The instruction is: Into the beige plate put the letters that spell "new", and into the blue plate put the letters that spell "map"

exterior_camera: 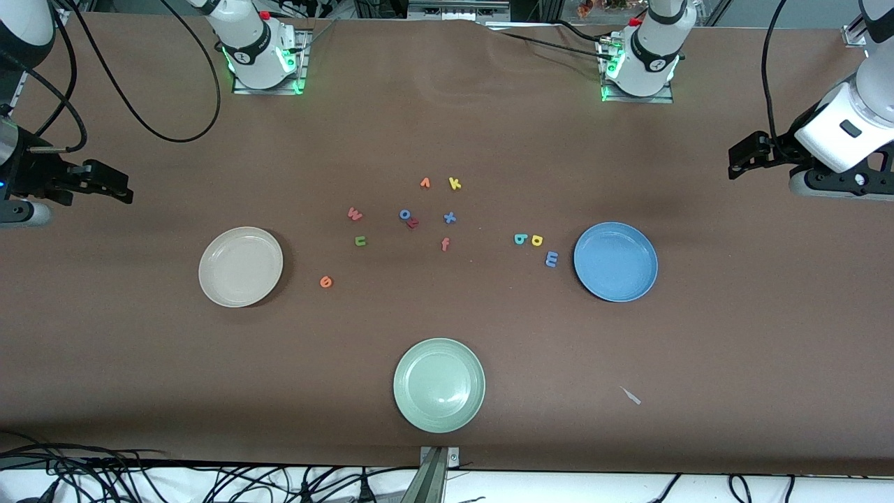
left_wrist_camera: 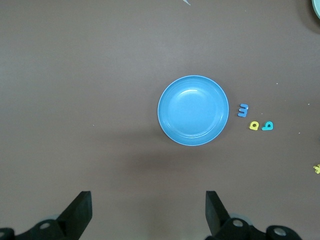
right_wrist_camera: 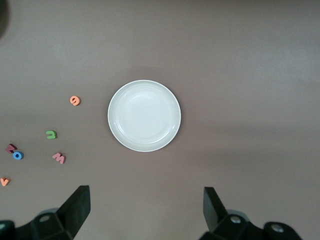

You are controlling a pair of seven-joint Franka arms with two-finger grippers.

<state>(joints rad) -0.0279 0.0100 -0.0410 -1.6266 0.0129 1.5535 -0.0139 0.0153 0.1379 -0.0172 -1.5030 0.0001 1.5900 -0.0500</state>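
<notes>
The beige plate (exterior_camera: 241, 266) (right_wrist_camera: 144, 115) lies empty toward the right arm's end. Beside it, toward the middle, lie the pinkish-red w (exterior_camera: 355, 214) (right_wrist_camera: 59, 158), the green n (exterior_camera: 360, 241) (right_wrist_camera: 51, 134) and the orange e (exterior_camera: 325, 281) (right_wrist_camera: 74, 100). The blue plate (exterior_camera: 615, 261) (left_wrist_camera: 193, 110) lies empty toward the left arm's end, with the teal a (exterior_camera: 520, 239) (left_wrist_camera: 268, 125), yellow p (exterior_camera: 537, 240) (left_wrist_camera: 254, 125) and blue m (exterior_camera: 551, 259) (left_wrist_camera: 243, 110) beside it. My right gripper (exterior_camera: 115, 185) (right_wrist_camera: 146, 207) hangs open over bare table at its end. My left gripper (exterior_camera: 737, 159) (left_wrist_camera: 148, 210) does the same at its own end.
A pale green plate (exterior_camera: 438, 384) lies nearest the front camera. In the middle lie an orange v (exterior_camera: 424, 183), yellow k (exterior_camera: 455, 184), blue o (exterior_camera: 405, 214), red z (exterior_camera: 413, 223), blue x (exterior_camera: 450, 217) and an orange f (exterior_camera: 445, 244). A small white scrap (exterior_camera: 631, 395) lies beside the green plate.
</notes>
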